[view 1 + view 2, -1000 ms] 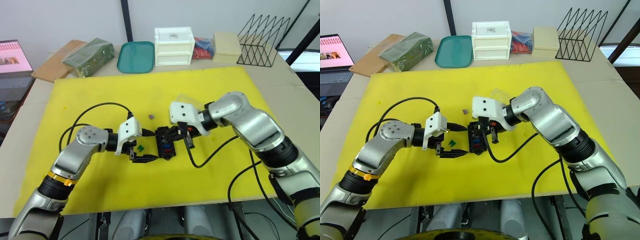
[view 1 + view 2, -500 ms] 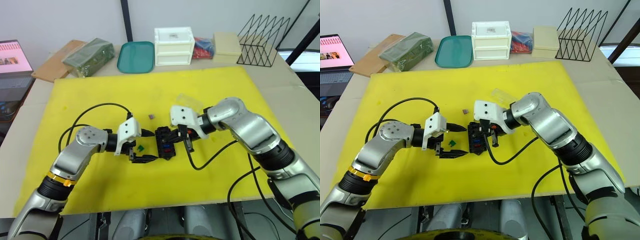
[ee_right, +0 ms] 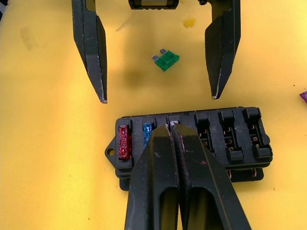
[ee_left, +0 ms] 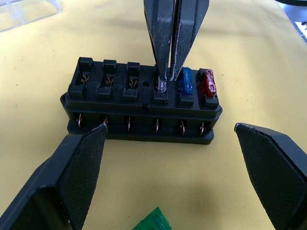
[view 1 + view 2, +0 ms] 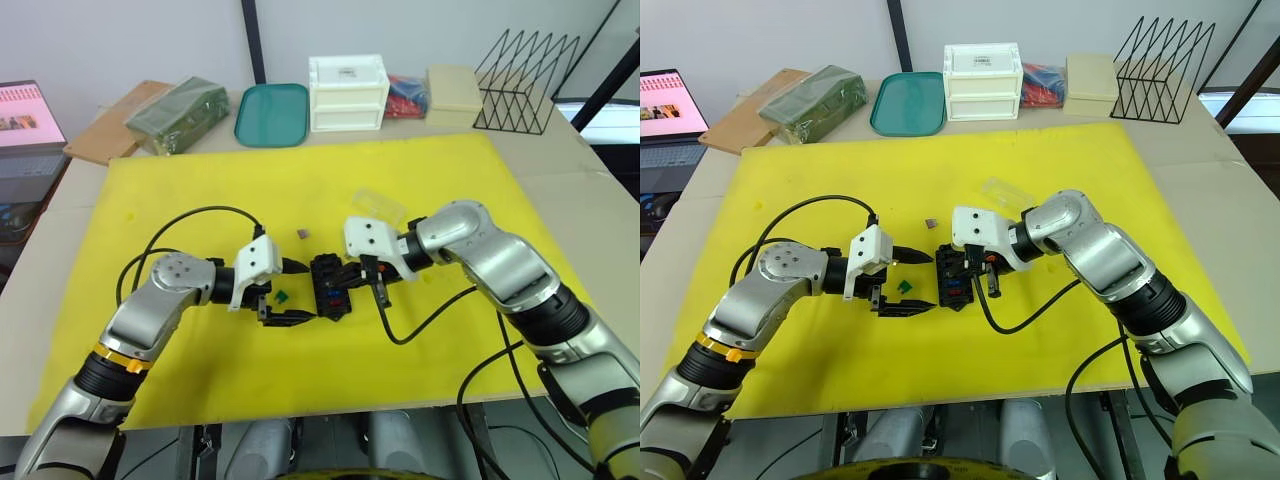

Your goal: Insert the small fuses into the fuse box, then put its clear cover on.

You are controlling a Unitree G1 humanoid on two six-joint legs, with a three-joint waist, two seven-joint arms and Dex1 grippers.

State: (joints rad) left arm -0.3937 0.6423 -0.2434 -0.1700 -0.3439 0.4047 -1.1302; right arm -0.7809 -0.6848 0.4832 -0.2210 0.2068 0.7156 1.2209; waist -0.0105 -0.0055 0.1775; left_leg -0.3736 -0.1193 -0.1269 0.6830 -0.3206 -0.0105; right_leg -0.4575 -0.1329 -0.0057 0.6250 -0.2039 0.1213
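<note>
From the head views, I see the fuse box (image 5: 331, 284) lying on the yellow mat (image 5: 200, 190) in mid-bench, between my two grippers; the clear cover (image 5: 378, 205) lies just beyond my right gripper (image 5: 376, 282), and a purple fuse (image 5: 930, 222) sits apart on the mat. In the left wrist view, my left gripper (image 4: 172, 167) holds its jaws wide open, both on the near side of the box and short of touching it, with a green fuse (image 4: 155, 222) lying loose between them. A red fuse (image 4: 208, 81) and a blue fuse (image 4: 186, 80) are seated at one end of the box. In the right wrist view, my right jaws are pressed together on a grey fuse (image 3: 173, 123) at the third slot.
</note>
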